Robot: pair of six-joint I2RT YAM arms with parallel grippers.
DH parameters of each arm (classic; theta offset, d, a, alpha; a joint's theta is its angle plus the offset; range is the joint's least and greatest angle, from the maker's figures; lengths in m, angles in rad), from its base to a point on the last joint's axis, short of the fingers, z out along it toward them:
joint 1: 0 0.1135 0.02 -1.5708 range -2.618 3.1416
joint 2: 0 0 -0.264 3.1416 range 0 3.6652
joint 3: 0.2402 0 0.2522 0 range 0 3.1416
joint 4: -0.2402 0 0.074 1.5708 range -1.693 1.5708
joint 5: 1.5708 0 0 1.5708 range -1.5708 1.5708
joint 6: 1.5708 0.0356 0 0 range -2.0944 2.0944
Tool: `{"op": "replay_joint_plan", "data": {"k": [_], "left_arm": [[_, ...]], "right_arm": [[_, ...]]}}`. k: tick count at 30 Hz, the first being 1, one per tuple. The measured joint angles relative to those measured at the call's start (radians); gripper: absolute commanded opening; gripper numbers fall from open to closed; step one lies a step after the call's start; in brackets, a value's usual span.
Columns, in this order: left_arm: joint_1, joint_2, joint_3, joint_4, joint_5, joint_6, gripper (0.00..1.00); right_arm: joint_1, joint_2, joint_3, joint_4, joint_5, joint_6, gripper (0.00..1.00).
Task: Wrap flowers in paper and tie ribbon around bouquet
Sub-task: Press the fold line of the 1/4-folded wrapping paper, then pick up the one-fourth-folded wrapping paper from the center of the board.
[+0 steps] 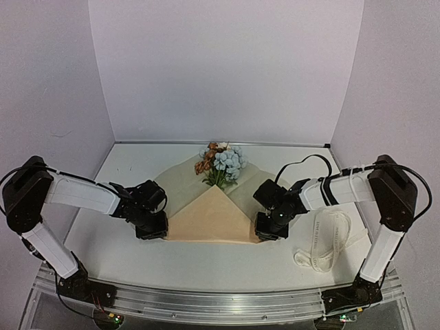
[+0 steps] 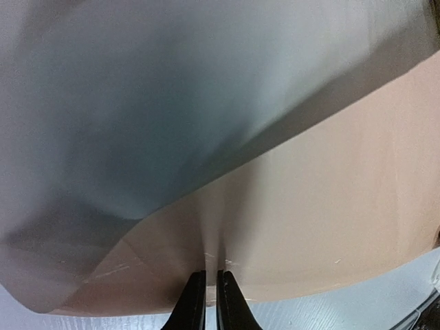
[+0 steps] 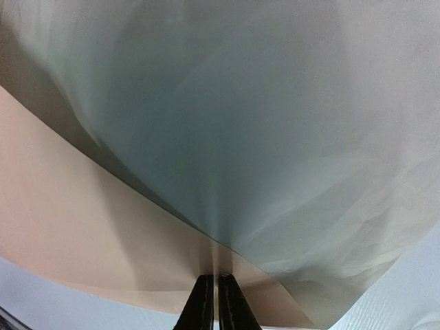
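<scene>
The paper (image 1: pixel 210 216) lies mid-table, its near part folded up into a peach triangle, with the pale grey inner face showing on either side. The flowers (image 1: pixel 221 163), blue and rusty-brown, poke out behind the triangle's tip, their stems hidden under it. My left gripper (image 1: pixel 152 230) is shut on the fold's left corner; in the left wrist view its jaws (image 2: pixel 210 285) pinch the paper (image 2: pixel 330 199) at its edge. My right gripper (image 1: pixel 265 234) is shut on the right corner, and the right wrist view shows it (image 3: pixel 215 289) pinching the paper (image 3: pixel 82 227). The ribbon (image 1: pixel 326 244) lies loose at the front right.
White walls close in the table at the back and on both sides. A metal rail (image 1: pixel 220 302) with the arm bases runs along the near edge. A black cable (image 1: pixel 302 163) loops above the right arm.
</scene>
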Motion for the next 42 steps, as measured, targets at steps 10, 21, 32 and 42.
{"op": "replay_joint_plan", "data": {"k": [10, 21, 32, 42], "left_arm": [[0.136, -0.101, -0.087, -0.046, -0.019, -0.076, 0.12], [0.216, -0.139, -0.114, -0.069, -0.027, -0.094, 0.13], [0.221, -0.14, 0.051, -0.278, -0.147, 0.048, 0.22], [0.022, -0.069, 0.289, -0.238, -0.162, 0.264, 0.14]], "right_arm": [[-0.007, -0.014, -0.027, 0.034, -0.014, 0.012, 0.04], [-0.025, -0.033, -0.057, 0.074, -0.05, 0.021, 0.09], [-0.032, -0.118, -0.082, 0.013, -0.084, -0.007, 0.32], [-0.032, -0.289, -0.193, -0.049, -0.056, 0.017, 0.41]]}}
